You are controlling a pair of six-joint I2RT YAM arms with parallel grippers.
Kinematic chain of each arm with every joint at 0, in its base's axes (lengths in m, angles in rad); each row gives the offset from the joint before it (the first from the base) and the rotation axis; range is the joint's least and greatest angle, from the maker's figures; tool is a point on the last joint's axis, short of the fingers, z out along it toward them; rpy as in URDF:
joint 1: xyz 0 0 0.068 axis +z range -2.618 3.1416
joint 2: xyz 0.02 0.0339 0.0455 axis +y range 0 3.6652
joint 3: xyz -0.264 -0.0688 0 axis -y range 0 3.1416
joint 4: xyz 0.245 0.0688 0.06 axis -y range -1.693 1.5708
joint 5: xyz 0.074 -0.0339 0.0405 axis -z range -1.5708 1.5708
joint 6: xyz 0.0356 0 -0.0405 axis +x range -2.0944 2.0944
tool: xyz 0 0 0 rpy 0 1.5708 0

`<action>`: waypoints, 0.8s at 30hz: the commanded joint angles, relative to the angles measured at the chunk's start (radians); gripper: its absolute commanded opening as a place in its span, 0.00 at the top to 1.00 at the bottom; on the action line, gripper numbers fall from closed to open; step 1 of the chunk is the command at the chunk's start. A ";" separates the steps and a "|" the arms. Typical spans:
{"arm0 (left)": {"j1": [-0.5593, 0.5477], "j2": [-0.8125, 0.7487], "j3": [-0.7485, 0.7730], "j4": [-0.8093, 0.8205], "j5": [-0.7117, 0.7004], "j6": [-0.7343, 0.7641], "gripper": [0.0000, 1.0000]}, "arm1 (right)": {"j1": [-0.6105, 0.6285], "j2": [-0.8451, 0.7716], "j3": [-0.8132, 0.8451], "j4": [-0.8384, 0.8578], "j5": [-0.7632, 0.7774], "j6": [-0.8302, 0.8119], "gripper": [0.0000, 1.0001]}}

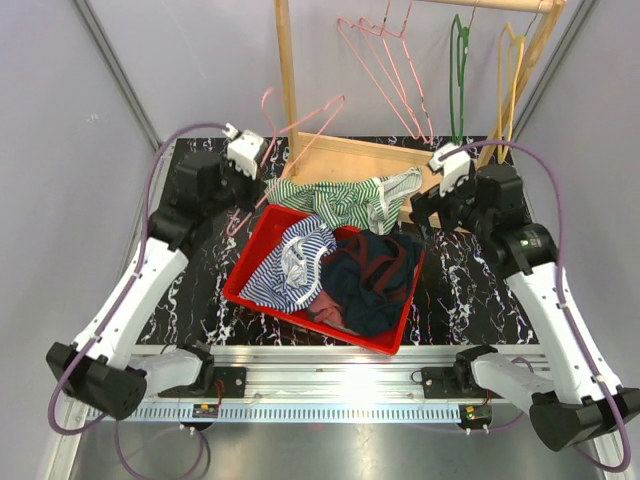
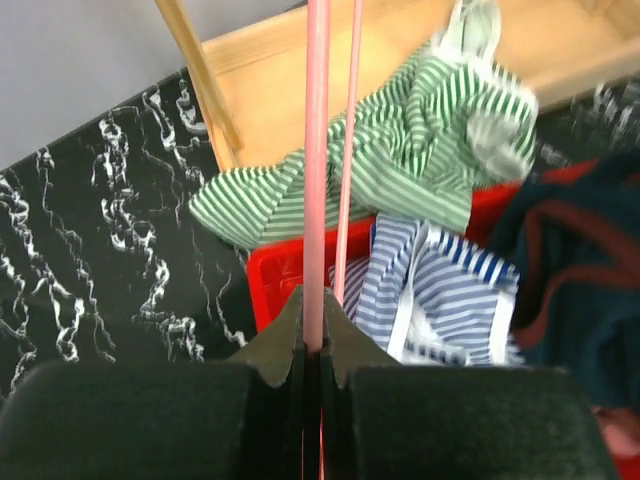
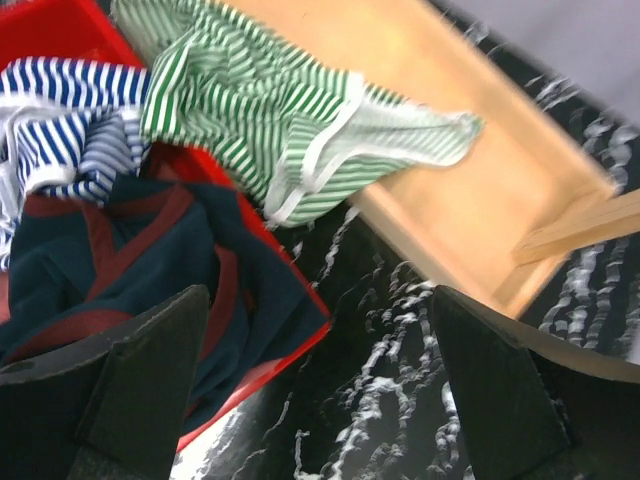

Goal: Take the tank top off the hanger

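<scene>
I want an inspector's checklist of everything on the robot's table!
Surface: black marbled table.
Job's things: green striped tank top is off the pink hanger, draped over the red bin's rim and the wooden rack's base.
Clutter: blue striped top and dark garment in the bin.
Grippers: left gripper shut on the hanger; right gripper open, empty.
Cables: purple cables loop along both arms.
Surroundings: spare hangers on the rack; grey walls.

free: table (image 1: 470, 290) right of bin (image 1: 300, 318) | obstacle: rack post (image 1: 286, 70) behind bin
</scene>
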 commanded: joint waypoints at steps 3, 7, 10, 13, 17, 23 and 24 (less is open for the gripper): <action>0.046 0.218 0.344 0.025 0.113 -0.224 1.00 | -0.017 -0.037 -0.178 0.159 -0.142 0.045 0.00; 0.049 0.324 0.492 0.018 0.148 -0.305 1.00 | -0.020 -0.049 -0.206 0.166 -0.142 0.037 0.00; 0.048 0.364 0.532 0.070 0.156 -0.344 1.00 | -0.018 -0.049 -0.217 0.170 -0.146 0.036 0.00; 0.051 0.408 0.578 0.101 0.161 -0.362 1.00 | -0.021 -0.049 -0.224 0.171 -0.140 0.033 0.00; 0.051 0.464 0.640 0.126 0.153 -0.368 1.00 | -0.018 -0.052 -0.230 0.173 -0.146 0.031 0.01; 0.051 0.536 0.700 0.173 0.073 -0.361 1.00 | -0.020 -0.046 -0.240 0.179 -0.153 0.026 0.00; 0.049 0.553 0.712 0.184 0.070 -0.362 1.00 | -0.021 -0.042 -0.241 0.177 -0.153 0.026 0.00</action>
